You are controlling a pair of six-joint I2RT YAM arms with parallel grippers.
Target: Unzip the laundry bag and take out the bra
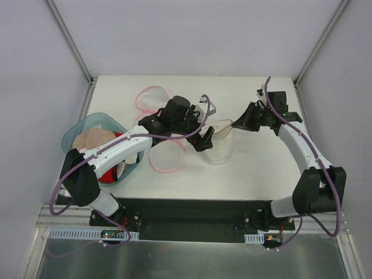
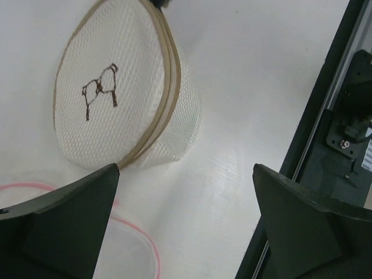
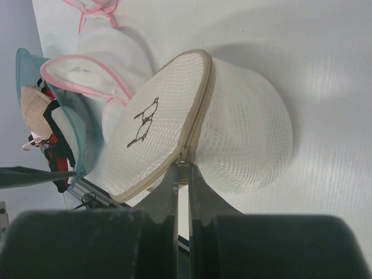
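So the right claw (image 3: 183, 174) has its fingers squeezed down to a sliver, pinching what looks like the zip pull (image 3: 183, 157) at the rim of the laundry bag (image 3: 232, 133). The bag sits around the middle of the tabletop (image 1: 256, 168) in the overhead shot, resting on its side.

From the right wrist cam, the tan zip seam starts at the claw at bottom centre and runs straight up the frame. The flat logo face is left of it and the puffy mesh dome is to the right. Any pull has to follow that curved seam, so the right arm is clearly the one on the job.

The left claw (image 2: 185, 174) is wide open and holding nothing. The bag sits toward the upper left of its view, near but not touching. It seems well placed to pin the bag down.

The bag itself is cream mesh with tan trim and a little dark logo, and the zip looks mostly shut. I honestly can't make out the bra through the mesh. The pink-rimmed pouches (image 1: 165, 157) lie just left of it.
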